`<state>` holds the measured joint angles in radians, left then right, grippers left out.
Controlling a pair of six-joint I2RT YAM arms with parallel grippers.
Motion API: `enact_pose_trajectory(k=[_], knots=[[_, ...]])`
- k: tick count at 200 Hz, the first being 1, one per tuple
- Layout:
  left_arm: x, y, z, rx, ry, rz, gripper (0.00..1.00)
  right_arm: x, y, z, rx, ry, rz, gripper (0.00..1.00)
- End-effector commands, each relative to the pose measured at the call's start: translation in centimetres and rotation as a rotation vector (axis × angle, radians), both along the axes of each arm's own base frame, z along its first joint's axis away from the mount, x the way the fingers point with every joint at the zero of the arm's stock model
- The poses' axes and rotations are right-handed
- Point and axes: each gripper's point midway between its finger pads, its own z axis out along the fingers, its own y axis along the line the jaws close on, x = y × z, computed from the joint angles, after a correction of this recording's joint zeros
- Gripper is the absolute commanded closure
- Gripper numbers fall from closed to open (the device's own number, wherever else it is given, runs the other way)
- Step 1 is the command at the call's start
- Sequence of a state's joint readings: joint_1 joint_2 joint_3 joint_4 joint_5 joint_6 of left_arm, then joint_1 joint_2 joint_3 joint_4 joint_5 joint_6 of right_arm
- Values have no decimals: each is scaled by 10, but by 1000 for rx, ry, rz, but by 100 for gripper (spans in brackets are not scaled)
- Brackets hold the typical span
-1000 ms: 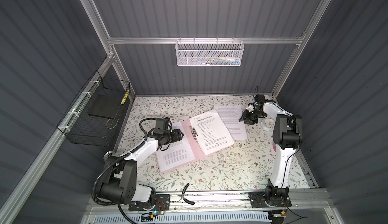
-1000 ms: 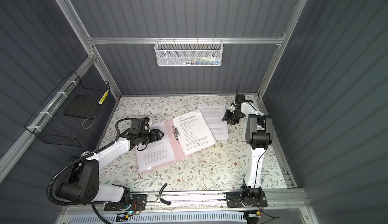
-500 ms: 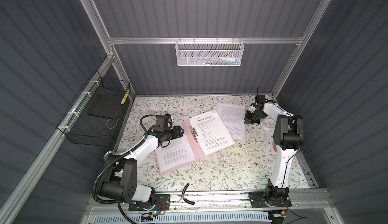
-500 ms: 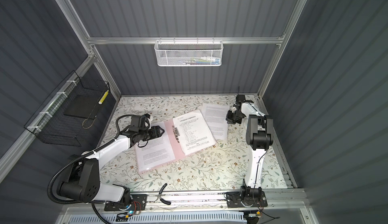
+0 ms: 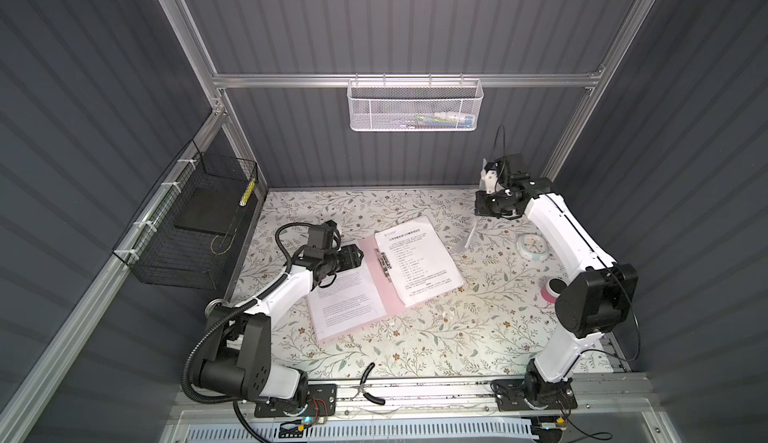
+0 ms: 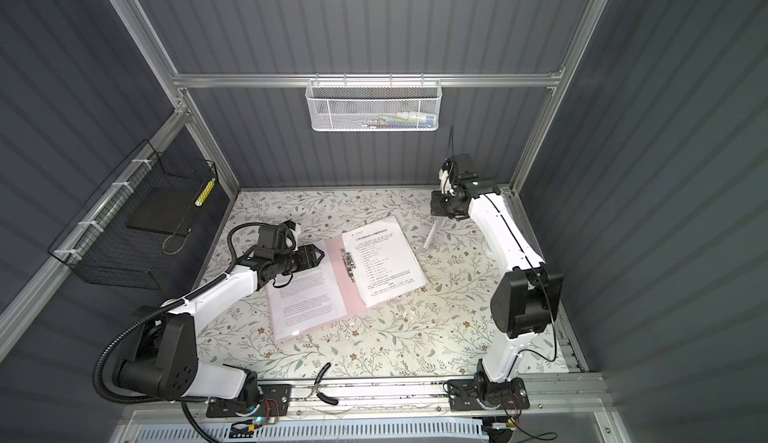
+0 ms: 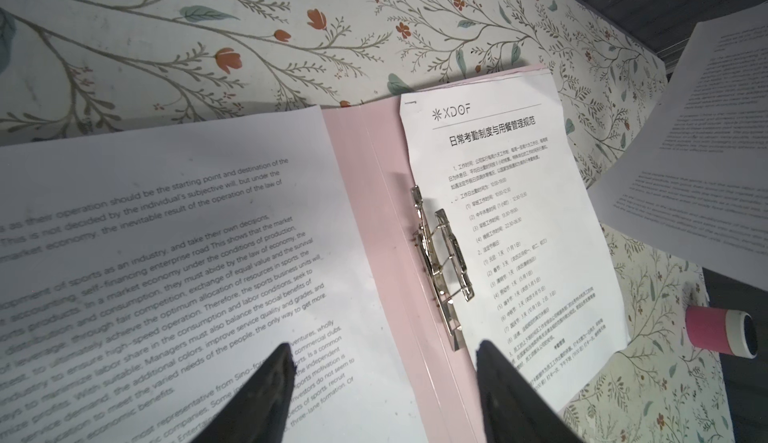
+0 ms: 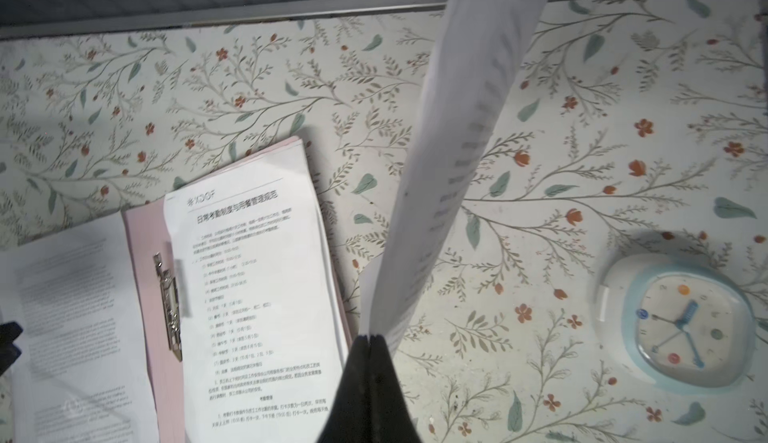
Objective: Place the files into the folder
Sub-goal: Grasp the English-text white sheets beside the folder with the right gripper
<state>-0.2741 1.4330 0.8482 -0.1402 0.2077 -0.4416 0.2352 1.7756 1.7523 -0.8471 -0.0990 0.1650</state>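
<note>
The pink folder (image 5: 390, 299) (image 6: 355, 295) lies open mid-table, its silver clip (image 7: 440, 262) at the spine. A white sheet of English text (image 5: 345, 304) (image 7: 166, 233) covers its left half. The sheet with the bold heading (image 5: 419, 260) (image 8: 257, 295) lies on the right half. My left gripper (image 5: 360, 256) (image 7: 384, 351) hovers open over the left sheet's far edge, holding nothing. My right gripper (image 5: 477, 214) (image 8: 370, 339) is shut on the edge of a third sheet (image 5: 468, 235) (image 8: 457, 150). That sheet hangs edge-on above the table, right of the folder.
A pale blue clock (image 5: 533, 247) (image 8: 681, 324) and a pink-and-white roll (image 5: 552, 289) lie near the right arm. A black wire basket (image 5: 195, 220) hangs on the left wall and a white mesh basket (image 5: 413, 106) on the back wall. Pliers (image 5: 368, 382) rest on the front rail.
The right gripper has shut on the sheet that lay flat beside the folder and raised it, so it now hangs. The left gripper has risen a little, still over the left sheet.
</note>
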Motion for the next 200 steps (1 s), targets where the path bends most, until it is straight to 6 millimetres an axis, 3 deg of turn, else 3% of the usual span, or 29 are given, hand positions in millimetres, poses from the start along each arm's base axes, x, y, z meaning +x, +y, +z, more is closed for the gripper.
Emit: enact_pose_trajectory(k=[1,44,76,94,117,159,200], knots=[[4,-1,13,5,-39,-9,30,-21,22,13,-4,4,94,100],[4,0,17,4,-53,-7,30,-55,54,57,49,-90,179,100],[3,-1,12,-3,-43,-8,30,-74,60,93,144,-173,206,100],[4,-3,10,-11,-40,-11,30,-69,53,92,162,-169,179,100],[5,-4,11,-15,-44,-17,30,-56,50,64,224,-62,166,100],[6,-6,9,-12,-48,-27,30,-26,41,-20,293,179,162,100],[6,-7,7,-18,-47,-35,30,-14,48,-87,339,355,228,100]])
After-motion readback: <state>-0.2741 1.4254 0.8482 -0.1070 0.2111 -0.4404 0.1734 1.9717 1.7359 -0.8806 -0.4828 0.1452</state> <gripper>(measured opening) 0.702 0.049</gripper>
